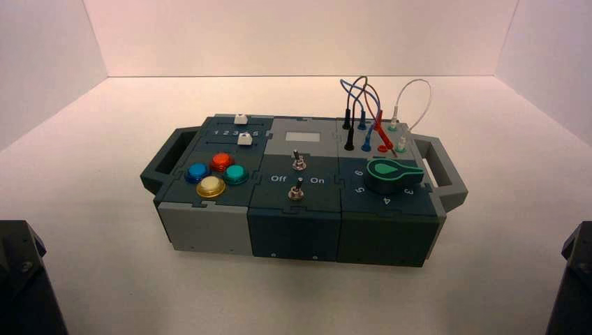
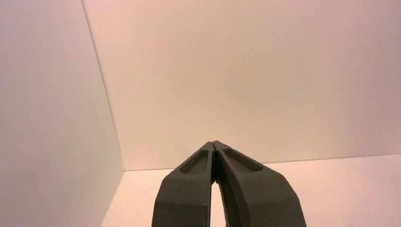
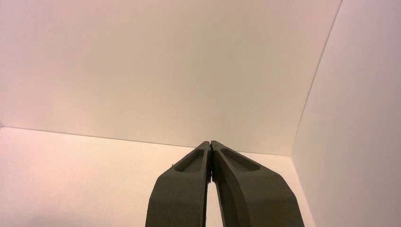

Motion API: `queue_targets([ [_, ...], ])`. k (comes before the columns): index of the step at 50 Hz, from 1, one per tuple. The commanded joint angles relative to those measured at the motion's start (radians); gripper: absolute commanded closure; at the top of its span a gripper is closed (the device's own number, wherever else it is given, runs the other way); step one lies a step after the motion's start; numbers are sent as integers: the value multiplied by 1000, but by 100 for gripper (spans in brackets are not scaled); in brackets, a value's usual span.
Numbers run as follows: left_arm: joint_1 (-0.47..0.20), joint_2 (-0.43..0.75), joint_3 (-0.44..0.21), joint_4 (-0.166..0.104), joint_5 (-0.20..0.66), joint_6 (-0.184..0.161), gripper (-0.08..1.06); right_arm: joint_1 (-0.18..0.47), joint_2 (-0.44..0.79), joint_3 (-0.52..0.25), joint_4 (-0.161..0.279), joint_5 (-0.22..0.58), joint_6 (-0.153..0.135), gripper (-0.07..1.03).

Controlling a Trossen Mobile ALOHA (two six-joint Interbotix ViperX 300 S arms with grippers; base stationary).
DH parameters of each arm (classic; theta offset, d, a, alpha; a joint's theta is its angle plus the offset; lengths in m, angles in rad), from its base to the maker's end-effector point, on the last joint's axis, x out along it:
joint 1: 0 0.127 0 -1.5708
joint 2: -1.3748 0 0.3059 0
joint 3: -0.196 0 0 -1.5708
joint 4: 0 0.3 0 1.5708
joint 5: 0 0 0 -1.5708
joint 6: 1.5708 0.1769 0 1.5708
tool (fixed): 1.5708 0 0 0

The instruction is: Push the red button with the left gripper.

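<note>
At box's left end, small glossy orange-red dome button (image 1: 222, 161); left gripper (image 2: 214, 147) parked, jaws together, well apart. Descend vertically, avoiding blue, teal, yellow neighbours.

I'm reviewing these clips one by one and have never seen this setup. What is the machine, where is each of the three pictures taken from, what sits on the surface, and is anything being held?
This is a two-armed robot facing a practice box. The high view looks down from above and behind the arms, which show only as dark corners: left arm, right arm, both parked well short of the box.

The box stands on a white surface. It carries four dome buttons: the red button, blue, green and yellow. It also has two sliders, two toggle switches by "Off" and "On", a green knob and plugged-in wires.

The other two pictures come from cameras on each wrist. They show the left gripper and the right gripper, both shut, empty and facing bare walls. Nothing is held.
</note>
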Motion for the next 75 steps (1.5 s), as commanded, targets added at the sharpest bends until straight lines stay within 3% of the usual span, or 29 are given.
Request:
queue_targets([
  [1,3,2,-17,2,-5,6,101,-5,5,-23,3,-6,-2,98],
  [32,3,9,-23,0,25,6,101,-5,9,-20,5,2,0,98],
  [48,-78,94,-101,0,267,6,101,2,37,-38,26,77,2,98],
  [55,-114,120,-137,2,365,21,101,11,61,-49,48,137,2,98],
  [75,-215,114,-216,-2,690,28,101,147,143,-91,51,310,0,98],
])
